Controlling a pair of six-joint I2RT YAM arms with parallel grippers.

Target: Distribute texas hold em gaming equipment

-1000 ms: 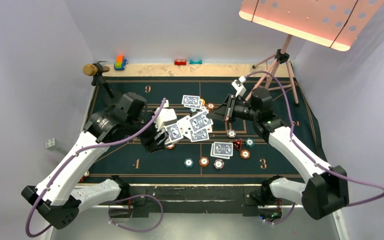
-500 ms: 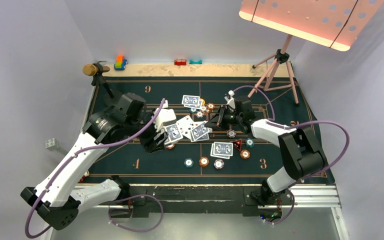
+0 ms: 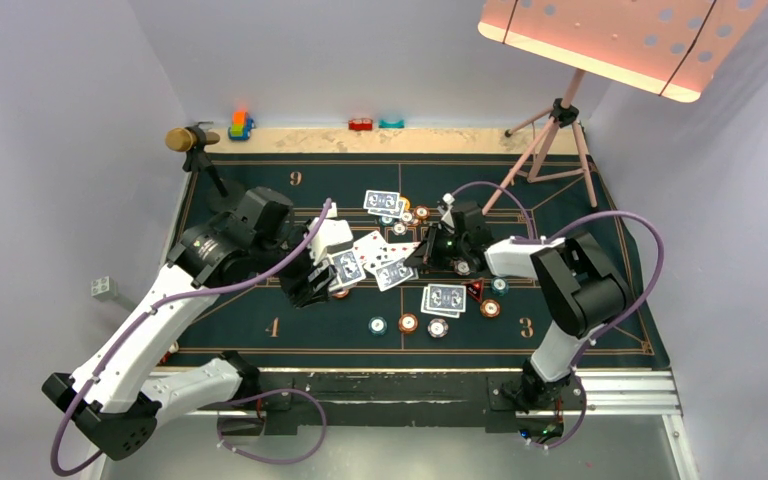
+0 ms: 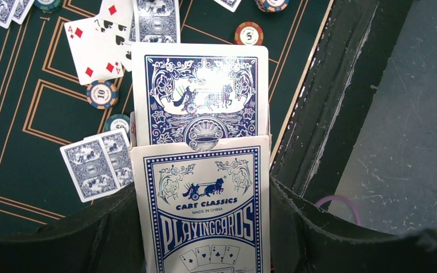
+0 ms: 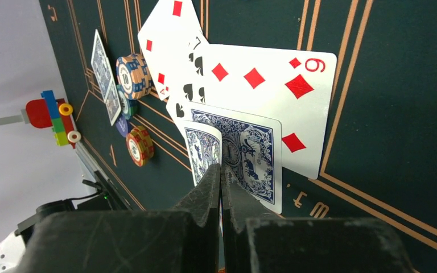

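My left gripper point(image 3: 312, 280) holds a blue-and-white card box point(image 4: 207, 216), with a blue-backed card point(image 4: 199, 96) sticking out of its top. My right gripper point(image 3: 418, 258) sits low over the felt by the middle cards. Its fingers point(image 5: 221, 168) are pressed together on a blue-backed card point(image 5: 202, 151), seen nearly edge-on, beside another blue-backed card point(image 5: 250, 153) and a face-up six of diamonds point(image 5: 262, 85). Face-up cards point(image 3: 370, 248) lie between the grippers. Card pairs lie at the back point(image 3: 382, 201) and front right point(image 3: 444, 298). Teal point(image 3: 377, 325), orange point(image 3: 408, 323) and white-red point(image 3: 438, 327) chips and a red-black triangle marker point(image 3: 475, 290) lie near the front.
A gold-headed microphone point(image 3: 182, 139) stands at the back left of the green felt mat point(image 3: 260, 330). Toy blocks point(image 3: 240, 125) sit on the back ledge. A lamp tripod point(image 3: 560, 110) stands at the back right. Chip stacks point(image 5: 134, 74) stand beyond the right fingers.
My right gripper has moved left and down with its card to the middle face-up cards, and its arm has folded in. The left arm and box have held still.
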